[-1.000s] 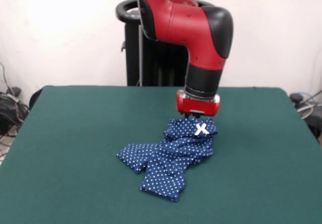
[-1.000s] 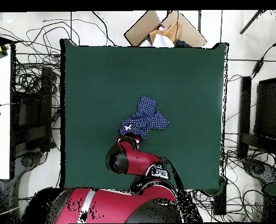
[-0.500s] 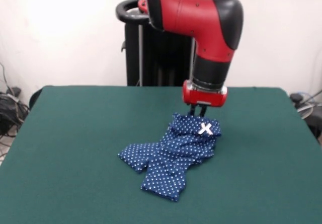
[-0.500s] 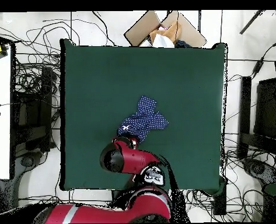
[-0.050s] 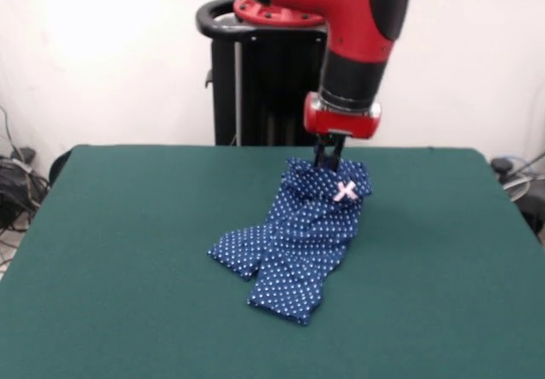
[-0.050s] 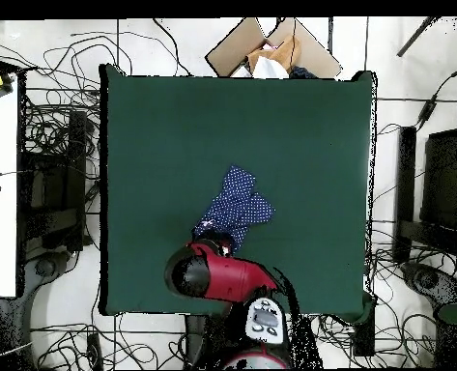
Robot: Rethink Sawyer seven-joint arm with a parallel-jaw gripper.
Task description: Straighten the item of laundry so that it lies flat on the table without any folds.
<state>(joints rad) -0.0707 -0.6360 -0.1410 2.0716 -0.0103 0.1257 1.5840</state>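
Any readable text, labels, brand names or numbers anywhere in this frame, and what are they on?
No text can be read in either view.
The trousers carry only white dots and a small bow.
A pale panel on the arm in the overhead view bears dark marks, too blurred to read.

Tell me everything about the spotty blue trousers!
The trousers are small, navy blue with white dots all over, and look like soft cloth. A tiny pink-white bow sits at the waistband. The gripper pinches the waistband from above and holds that end lifted, so the cloth slopes down to the two short legs, which lie on the green table. One leg points sideways, the other toward the camera. The cloth is wrinkled, not flat. In the overhead view they lie near the table's middle.
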